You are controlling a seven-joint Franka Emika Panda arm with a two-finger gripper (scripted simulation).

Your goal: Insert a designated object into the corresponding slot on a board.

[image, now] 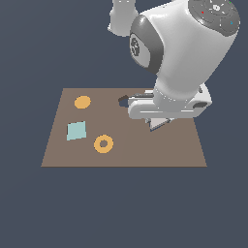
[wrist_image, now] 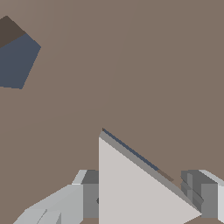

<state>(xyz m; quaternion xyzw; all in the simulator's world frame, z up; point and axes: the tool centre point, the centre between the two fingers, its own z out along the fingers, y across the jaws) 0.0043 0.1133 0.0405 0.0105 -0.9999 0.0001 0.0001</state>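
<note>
The light grey triangular piece (wrist_image: 135,188) sits between the fingers of my gripper (wrist_image: 142,199), which is shut on it; one finger (wrist_image: 85,199) presses its straight side and the other (wrist_image: 203,194) stands at its tip. A thin navy sliver of the triangle-shaped slot (wrist_image: 131,151) shows along the piece's slanted edge, so the piece lies over the slot, slightly offset. In the exterior view the gripper (image: 157,122) is low over the brown board (image: 179,150) on its right half, with the triangle (image: 160,124) peeking out below it. The slot is hidden there.
A dark pentagon-shaped hole (wrist_image: 17,61) lies a short way from the triangle, partly covered by the hand in the exterior view (image: 123,100). An orange disc (image: 82,102), a pale teal square (image: 76,131) and an orange ring (image: 103,144) lie on the board's left half.
</note>
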